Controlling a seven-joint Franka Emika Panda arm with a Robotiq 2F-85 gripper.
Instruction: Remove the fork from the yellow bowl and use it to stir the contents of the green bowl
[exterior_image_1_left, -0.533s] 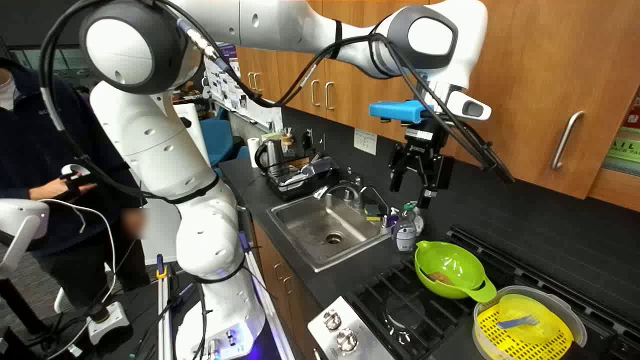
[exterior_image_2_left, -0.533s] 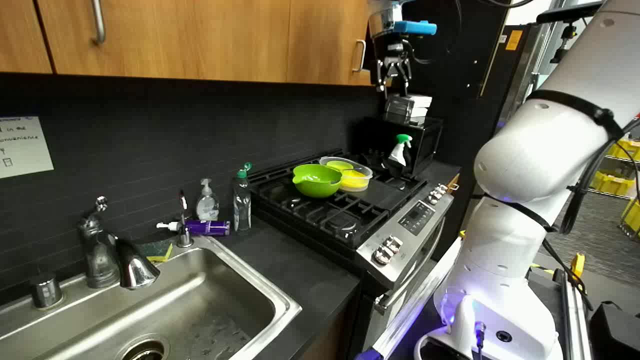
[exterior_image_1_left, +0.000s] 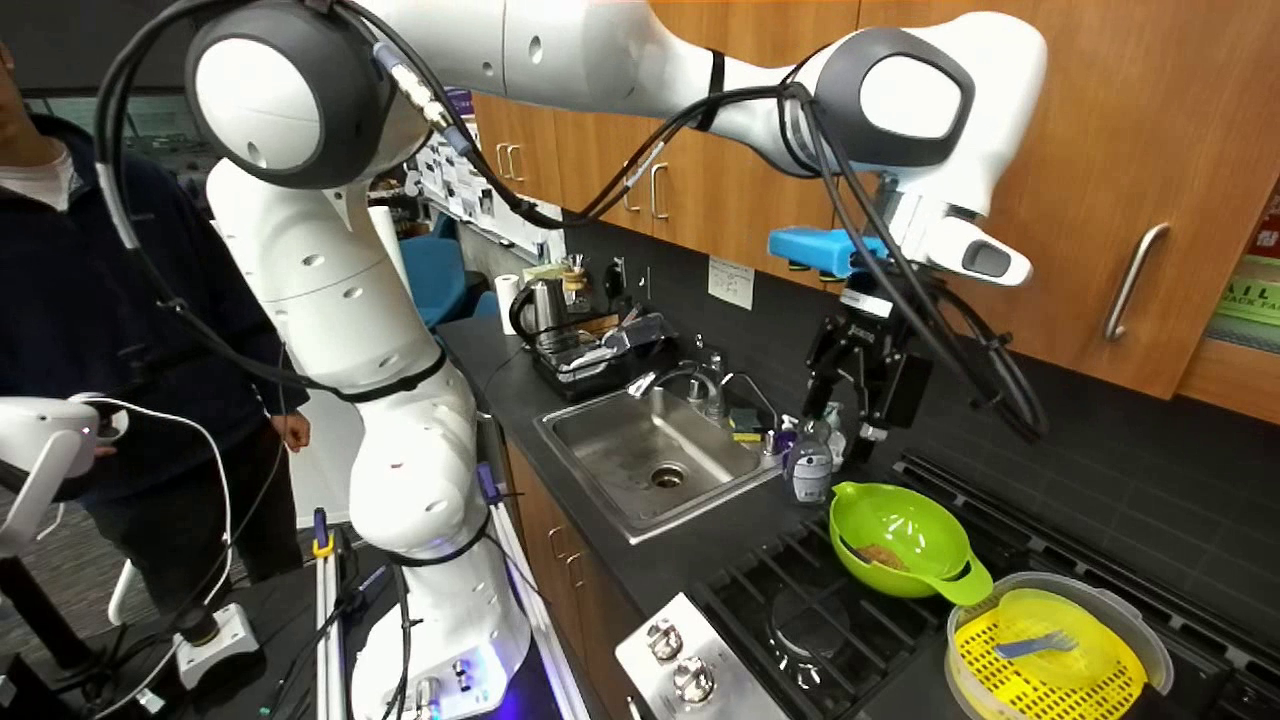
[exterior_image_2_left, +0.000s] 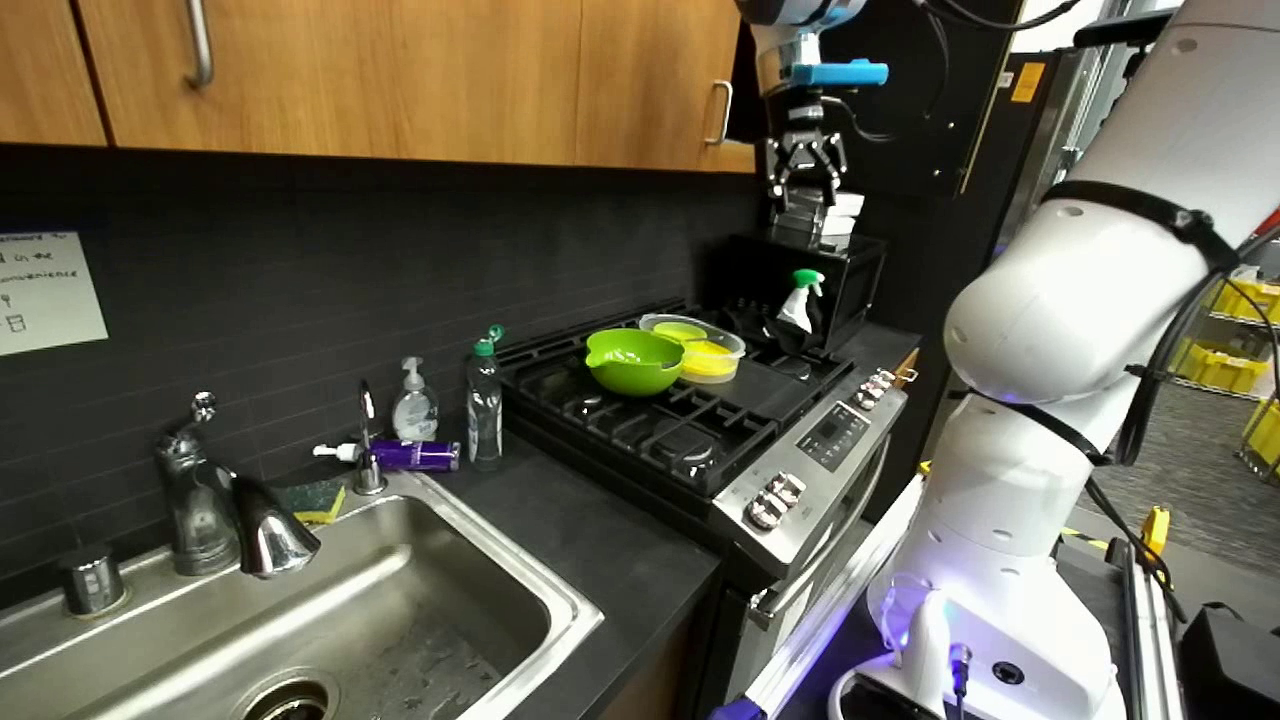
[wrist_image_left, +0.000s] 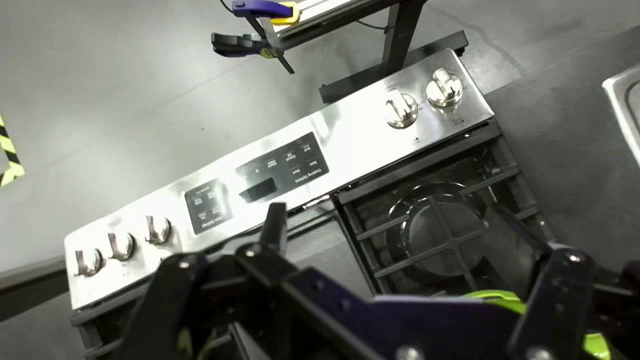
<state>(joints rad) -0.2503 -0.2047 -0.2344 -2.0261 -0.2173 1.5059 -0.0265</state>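
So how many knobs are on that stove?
5, along the stove's front panel: first knob and second knob at the sink end; third knob, fourth knob and fifth knob at the opposite end. None looks hidden.

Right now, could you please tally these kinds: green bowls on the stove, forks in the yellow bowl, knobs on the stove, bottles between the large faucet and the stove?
Green bowl: 1
Fork: 1
Knobs: 5
Bottles: 3
Total: 10
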